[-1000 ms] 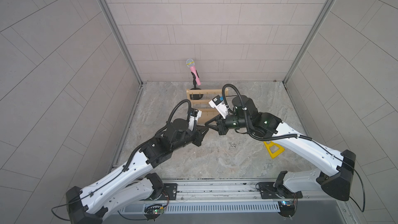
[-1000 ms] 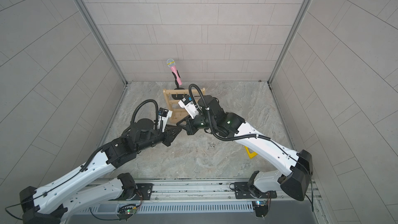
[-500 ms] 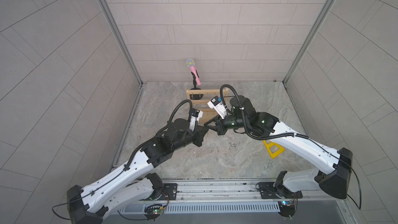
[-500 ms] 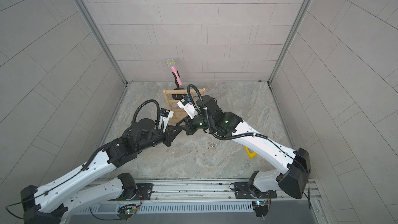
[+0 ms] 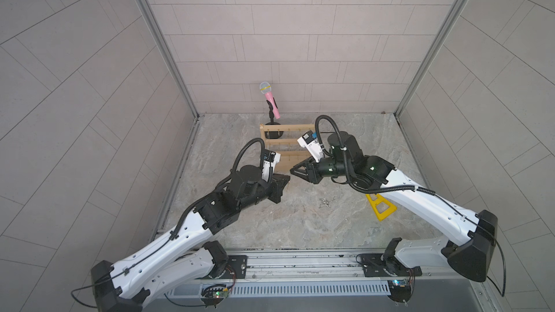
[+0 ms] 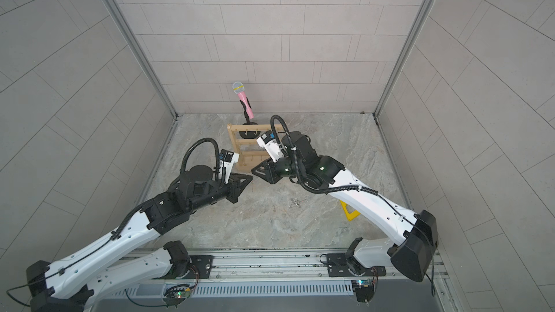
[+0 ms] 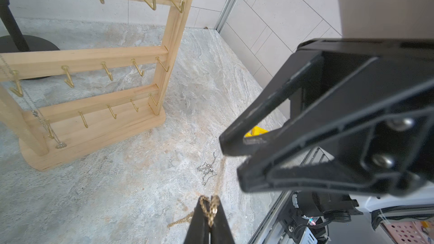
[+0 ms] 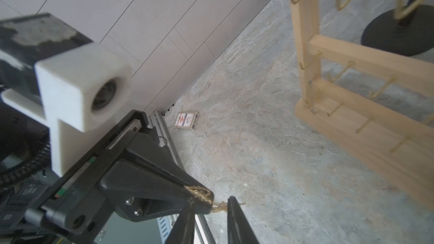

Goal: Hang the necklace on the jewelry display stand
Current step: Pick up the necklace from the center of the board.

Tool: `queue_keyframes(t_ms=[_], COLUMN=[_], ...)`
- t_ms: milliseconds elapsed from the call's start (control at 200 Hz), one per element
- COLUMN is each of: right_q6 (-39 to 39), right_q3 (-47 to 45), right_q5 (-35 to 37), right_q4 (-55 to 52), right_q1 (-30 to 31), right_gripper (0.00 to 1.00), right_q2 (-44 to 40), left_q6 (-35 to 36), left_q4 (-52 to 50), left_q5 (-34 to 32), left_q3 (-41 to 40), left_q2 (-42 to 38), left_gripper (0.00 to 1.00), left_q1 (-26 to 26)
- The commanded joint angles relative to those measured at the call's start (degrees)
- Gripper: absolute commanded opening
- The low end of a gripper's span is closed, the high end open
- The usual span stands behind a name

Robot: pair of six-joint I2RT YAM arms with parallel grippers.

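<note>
After clamping left pincer [image 7: 209, 199] onto necklace [image 7: 211, 211], lower centre of frame, spread right pincer [image 8: 211, 199]: handed over, next onto stand [image 7: 94, 59].

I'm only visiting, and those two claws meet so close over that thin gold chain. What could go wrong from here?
1. The left gripper pinches the gold chain only at its very tips, so it may slip out.
2. The right gripper is open, yet the chain seems to touch it and might snag.
3. A silver chain lies below; a dropped one could tangle with it.
</note>
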Motion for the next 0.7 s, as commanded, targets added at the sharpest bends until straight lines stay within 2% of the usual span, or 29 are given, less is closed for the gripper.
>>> queue_keyframes(t_ms=[0,275,560,695], right_q6=[0.3,-0.5,-1.2,-1.4], right_q3=[-1.4,-4.1,-8.0,-9.1], right_q5=[0.7,0.1,-5.4,-5.7], right_q4=[0.3,0.8,5.9,8.1], right_q1=[-1.3,-1.6,-1.1,-0.1], right_gripper=[0.3,0.34,0.33,0.3], right_q2=[-3.8,-5.4,-7.1,-7.9], left_q6=[-1.5,-5.1,-7.8,-8.3], left_q4=[1.8,4.1,4.6,4.5], left_q5=[-0.5,1.7,2.4,3.3], left_q3=[2.0,4.7,8.0,9.6], left_q2=[-0.5,0.6,-0.5,-0.3], left_gripper=[0.05,0.05,0.07,0.07], left_q1=[0.0,0.1,0.3,0.3])
